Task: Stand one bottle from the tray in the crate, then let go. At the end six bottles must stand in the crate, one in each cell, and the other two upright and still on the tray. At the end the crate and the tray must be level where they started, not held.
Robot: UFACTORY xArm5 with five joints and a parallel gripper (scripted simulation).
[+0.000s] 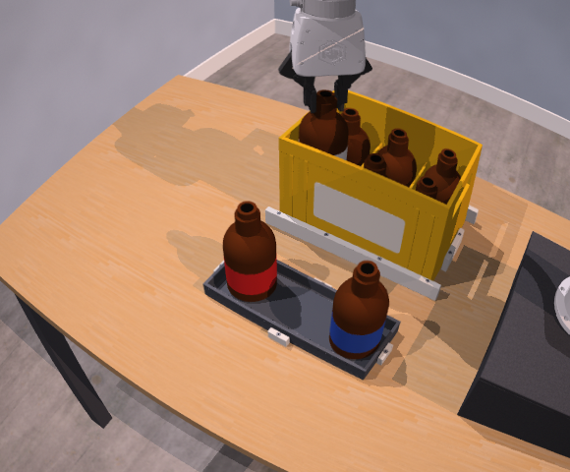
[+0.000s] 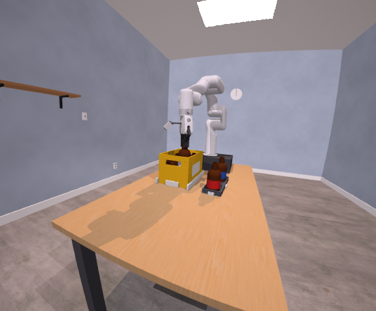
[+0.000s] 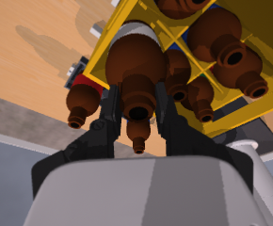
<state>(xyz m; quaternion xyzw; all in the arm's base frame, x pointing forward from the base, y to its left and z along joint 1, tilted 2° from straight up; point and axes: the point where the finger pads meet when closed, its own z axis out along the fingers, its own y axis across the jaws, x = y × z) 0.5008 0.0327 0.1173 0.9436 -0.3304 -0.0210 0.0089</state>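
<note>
Top view, gripper: the black-fingered gripper (image 1: 326, 105) (image 2: 185, 146) (image 3: 137, 94) was pinching the neck of the white-labelled bottle (image 1: 324, 133) (image 2: 184, 153) (image 3: 136, 58).
Top view, held bottle: it stood upright in the end of the yellow crate (image 1: 295, 175) (image 2: 173, 173) (image 3: 242, 119) away from the arm's base, its shoulders above the near wall; its bottom was hidden, so whether it touched the crate floor could not be told.
Top view, crate: five other brown bottles showed inside; a white rail (image 1: 351, 250) ran along the long side facing the tray.
Top view, tray: the dark tray (image 1: 301, 305) (image 2: 218, 193) (image 3: 82, 63) lay level near the crate, with the red-labelled bottle (image 1: 250, 249) (image 2: 214, 177) (image 3: 82, 99) and the blue-labelled bottle (image 1: 360, 310) (image 2: 222, 167) (image 3: 137, 132) upright toward opposite ends.
Exterior view, arm: the wrist pointed down over the crate, fingers around the bottle's neck.
Exterior view, crate and tray: both sat level on the wooden table (image 2: 194, 234), apart from each other.
Wrist view, fingers: one stood on either side of the held bottle's neck, its white label partly visible.
Wrist view, crate: yellow dividers separated cells beside that bottle, and the five others stood there.
</note>
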